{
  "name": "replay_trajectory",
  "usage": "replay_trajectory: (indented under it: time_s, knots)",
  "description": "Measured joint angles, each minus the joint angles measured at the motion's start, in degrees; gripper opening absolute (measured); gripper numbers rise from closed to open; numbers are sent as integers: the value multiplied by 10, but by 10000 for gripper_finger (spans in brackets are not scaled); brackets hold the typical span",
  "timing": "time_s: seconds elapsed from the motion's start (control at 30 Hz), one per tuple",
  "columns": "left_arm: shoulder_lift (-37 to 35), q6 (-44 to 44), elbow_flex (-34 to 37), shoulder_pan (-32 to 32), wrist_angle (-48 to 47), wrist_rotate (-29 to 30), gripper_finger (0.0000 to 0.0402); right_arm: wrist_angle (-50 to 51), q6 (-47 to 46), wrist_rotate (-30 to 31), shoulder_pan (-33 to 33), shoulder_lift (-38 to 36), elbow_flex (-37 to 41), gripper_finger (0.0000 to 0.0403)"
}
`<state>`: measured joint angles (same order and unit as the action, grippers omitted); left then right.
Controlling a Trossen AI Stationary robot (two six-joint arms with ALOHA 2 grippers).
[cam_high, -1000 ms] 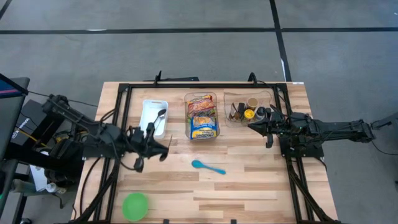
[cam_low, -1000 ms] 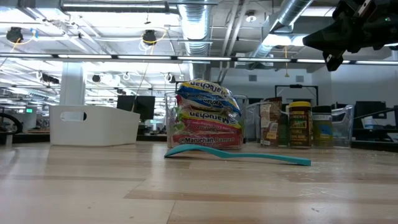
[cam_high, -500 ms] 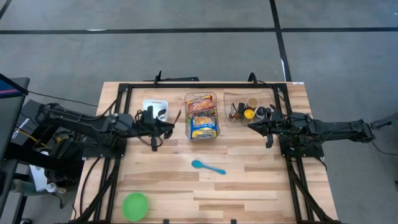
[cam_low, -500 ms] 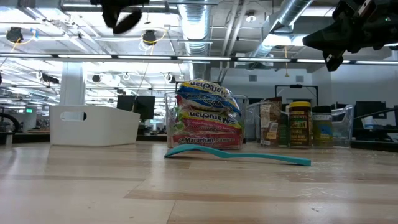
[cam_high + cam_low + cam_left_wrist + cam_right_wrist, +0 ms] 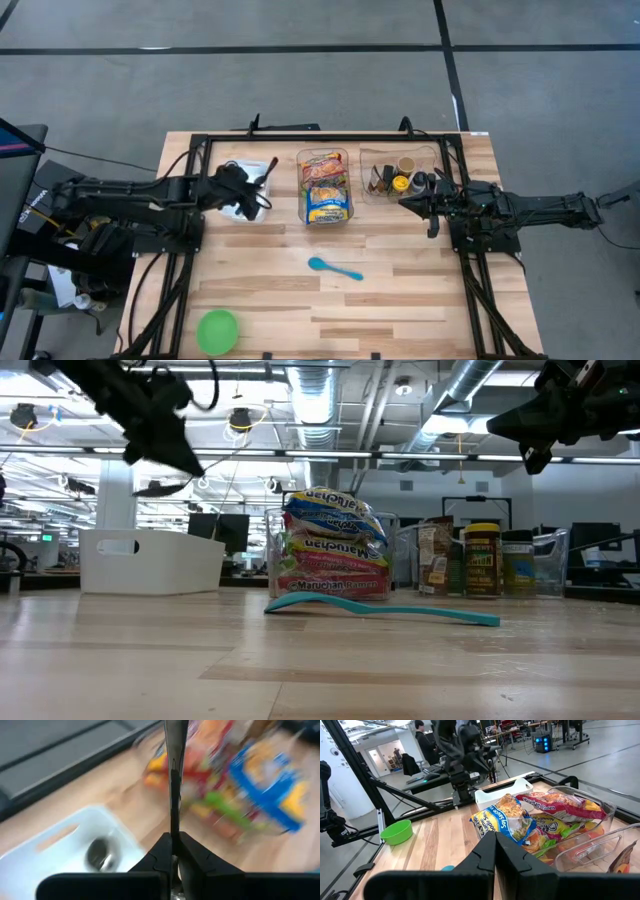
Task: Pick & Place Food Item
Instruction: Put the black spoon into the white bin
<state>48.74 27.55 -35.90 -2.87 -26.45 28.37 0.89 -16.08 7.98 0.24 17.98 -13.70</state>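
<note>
Bright noodle packets (image 5: pixel 326 187) are stacked in a clear tub at the far middle of the table. My left gripper (image 5: pixel 172 842) hangs over the white bin (image 5: pixel 240 168) to the tub's left, shut on a slim metal utensil (image 5: pixel 173 780). Another spoon (image 5: pixel 100 855) lies in the bin. My right gripper (image 5: pixel 405 203) hovers shut beside the clear tub of spice jars (image 5: pixel 400 175), holding nothing; it also shows in the right wrist view (image 5: pixel 495 845). My left gripper pinches one end of the metal utensil (image 5: pixel 173 827) between its two fingers. The fingers come from the table's left and slant downward. The utensil lies across the fingertips, lifted clear above the white bin, its free end (image 5: pixel 270 168) toward the noodle tub.
A teal spoon (image 5: pixel 335 267) lies on the wood in the middle of the table. A green bowl (image 5: pixel 217 331) stands near the front edge at the left. A black frame (image 5: pixel 330 138) runs along the back and down both sides.
My left gripper has swung from the near left part of the table toward the far edge, over the white bin. It has tipped downward and dropped into the low view, still shut on the utensil. My right arm has kept still.
</note>
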Motion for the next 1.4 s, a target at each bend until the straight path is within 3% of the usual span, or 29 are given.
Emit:
replay_trajectory:
  time_s: [0.27,0.6,1.03,1.4]
  knots:
    - [0,14,0,-65,-84,-3,10,0,0,0,0,0,0,0]
    - [24,-77,26,-153,-69,-8,11,0,0,0,0,0,0,0]
    - [28,-76,109,-157,-12,-39,11,0,0,0,0,0,0,0]
    - [28,-72,132,-156,9,-48,20,0,0,0,0,0,0,0]
